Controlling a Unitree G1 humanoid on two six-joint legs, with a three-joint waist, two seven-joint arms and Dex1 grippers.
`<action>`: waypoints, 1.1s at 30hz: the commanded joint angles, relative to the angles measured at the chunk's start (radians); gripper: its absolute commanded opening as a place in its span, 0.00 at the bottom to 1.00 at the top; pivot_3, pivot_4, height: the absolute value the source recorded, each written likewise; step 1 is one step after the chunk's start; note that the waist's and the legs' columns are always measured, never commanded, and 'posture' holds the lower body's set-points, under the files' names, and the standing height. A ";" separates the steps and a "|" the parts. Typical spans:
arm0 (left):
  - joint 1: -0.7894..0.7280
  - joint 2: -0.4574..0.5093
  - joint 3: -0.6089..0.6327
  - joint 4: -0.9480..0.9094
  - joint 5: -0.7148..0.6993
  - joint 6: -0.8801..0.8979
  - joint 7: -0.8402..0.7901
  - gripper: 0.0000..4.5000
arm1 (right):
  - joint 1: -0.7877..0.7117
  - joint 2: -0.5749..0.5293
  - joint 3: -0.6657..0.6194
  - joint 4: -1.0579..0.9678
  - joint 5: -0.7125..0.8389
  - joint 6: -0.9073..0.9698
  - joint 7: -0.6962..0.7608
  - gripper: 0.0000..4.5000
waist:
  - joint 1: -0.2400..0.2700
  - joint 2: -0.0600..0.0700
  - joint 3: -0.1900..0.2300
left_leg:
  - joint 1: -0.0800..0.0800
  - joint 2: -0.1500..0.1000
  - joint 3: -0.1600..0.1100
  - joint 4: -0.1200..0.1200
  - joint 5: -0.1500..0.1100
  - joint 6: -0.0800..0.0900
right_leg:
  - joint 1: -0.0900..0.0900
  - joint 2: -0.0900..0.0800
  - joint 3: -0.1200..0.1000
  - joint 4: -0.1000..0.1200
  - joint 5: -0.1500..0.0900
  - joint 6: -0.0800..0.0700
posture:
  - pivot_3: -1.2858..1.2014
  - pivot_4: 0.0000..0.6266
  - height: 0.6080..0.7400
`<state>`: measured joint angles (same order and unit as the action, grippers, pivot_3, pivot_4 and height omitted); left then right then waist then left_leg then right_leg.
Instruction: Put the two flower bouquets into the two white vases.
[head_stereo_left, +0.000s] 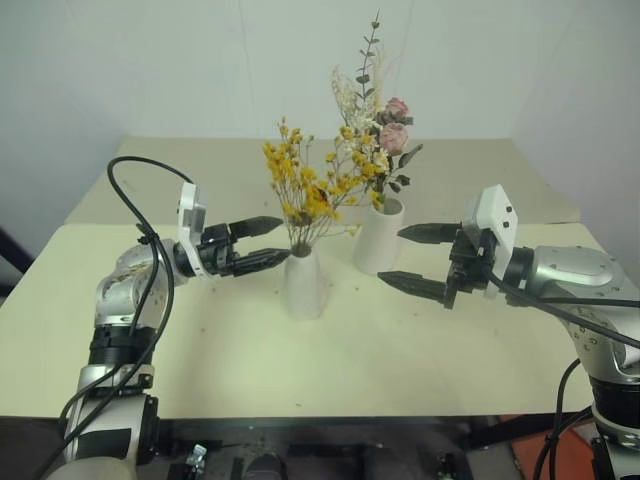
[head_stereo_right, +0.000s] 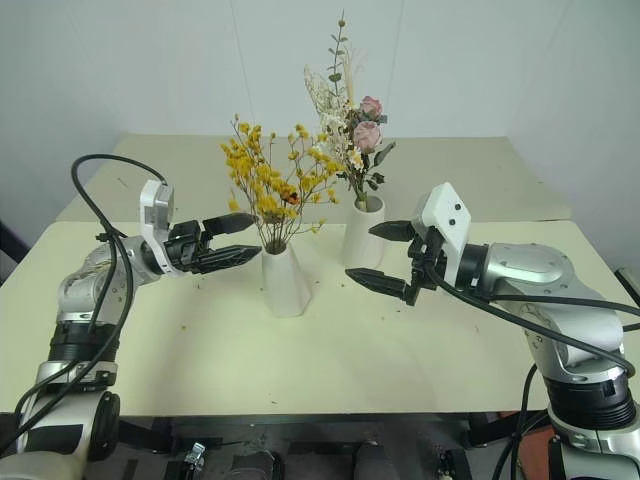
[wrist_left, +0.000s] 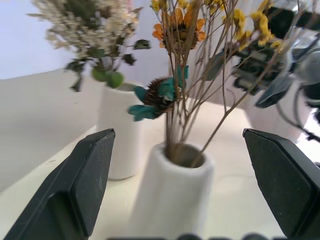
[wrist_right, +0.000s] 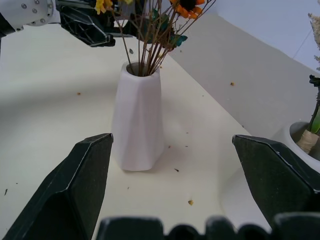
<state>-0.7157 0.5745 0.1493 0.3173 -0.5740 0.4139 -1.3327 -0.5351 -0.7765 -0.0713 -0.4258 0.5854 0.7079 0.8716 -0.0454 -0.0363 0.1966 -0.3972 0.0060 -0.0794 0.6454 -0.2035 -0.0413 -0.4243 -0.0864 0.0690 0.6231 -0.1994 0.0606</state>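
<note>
Left gripper (head_stereo_left: 268, 243) open, empty; right gripper (head_stereo_left: 409, 257) open (fingers facing inward), empty.

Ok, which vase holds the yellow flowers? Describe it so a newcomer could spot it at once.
On the cream table, look near the middle, between the two open claws. Two white vases stand there; the one you want is the shorter vase, nearer the left claw. Unlike the taller vase behind it with the pink roses, it tapers to a narrow mouth and carries the yellow bouquet.

Cream tables (head_stereo_left: 250, 370) stand against plain white walls (head_stereo_left: 150, 70).
</note>
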 joint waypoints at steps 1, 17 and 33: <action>0.049 0.048 0.088 -0.094 -0.049 -0.003 0.027 0.99 | -0.002 -0.017 -0.019 -0.017 -0.003 -0.023 0.005 1.00 | -0.004 0.000 0.000 | 0.000 0.000 0.000 0.000 0.000 0.000 | 0.000 0.000 0.000 0.000 0.000 0.000 | 0.52 0.24 1.00; 0.588 0.326 0.431 -0.540 -0.117 0.089 0.176 0.99 | 0.264 -0.348 -0.347 0.156 0.006 -0.106 0.292 1.00 | 0.005 0.001 0.000 | 0.002 0.002 0.002 0.000 0.000 0.000 | 0.001 0.000 0.000 0.000 -0.006 0.006 | 0.52 0.24 1.00; 0.587 0.371 0.446 -0.559 -0.122 0.094 0.238 0.99 | 0.287 -0.379 -0.368 0.218 -0.030 -0.148 0.295 1.00 | 0.000 0.001 0.000 | 0.003 0.003 0.004 0.000 0.000 0.000 | 0.000 0.001 0.000 0.001 -0.007 0.005 | 0.52 0.24 1.00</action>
<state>-0.1124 0.9190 0.5788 -0.2222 -0.6771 0.5065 -1.1005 -0.2338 -1.1376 -0.4089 -0.1921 0.5535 0.5751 1.1731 -0.0456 -0.0354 0.1969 -0.3942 0.0094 -0.0757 0.6450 -0.2037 -0.0415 -0.4238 -0.0856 0.0695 0.6243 -0.2068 0.0659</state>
